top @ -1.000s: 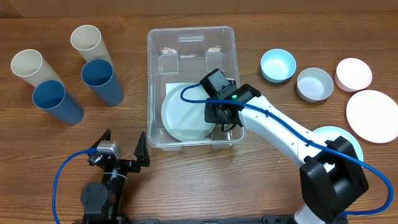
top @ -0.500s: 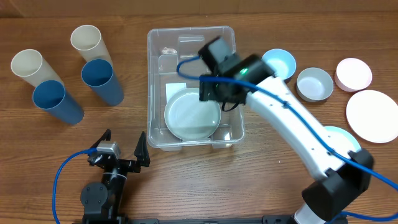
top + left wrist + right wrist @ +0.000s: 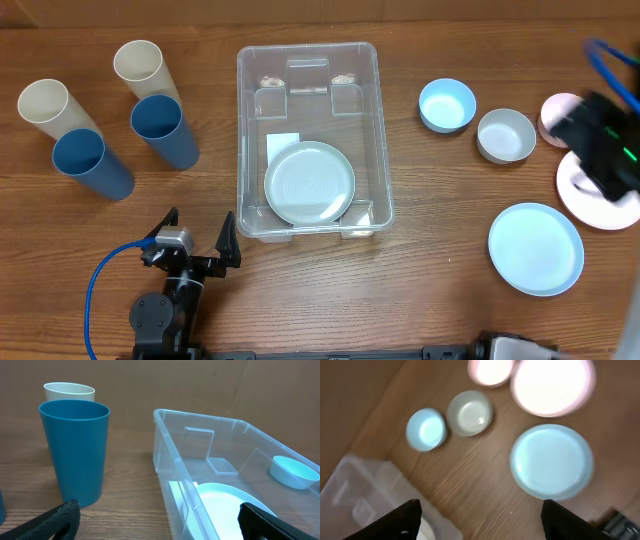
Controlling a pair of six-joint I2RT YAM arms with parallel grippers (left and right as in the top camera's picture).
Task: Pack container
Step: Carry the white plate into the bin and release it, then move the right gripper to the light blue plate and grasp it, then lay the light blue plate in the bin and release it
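One plate [image 3: 309,183] packed; remainder outstanding.
Container [image 3: 375,130] sat mid-table, plate at its 6 o'clock end. Left gripper [image 3: 200,236] and right gripper [image 3: 479,520] were released, empty. Bowls [image 3: 447,104] at 3 o'clock and cups [image 3: 158,128] at 9 stood outside.

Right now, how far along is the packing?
One pale plate lies in the container. Nothing is in hand: the right end effector is open and empty. Left out: a blue plate, a white plate, a blue bowl, a white bowl, a pink dish, four cups.
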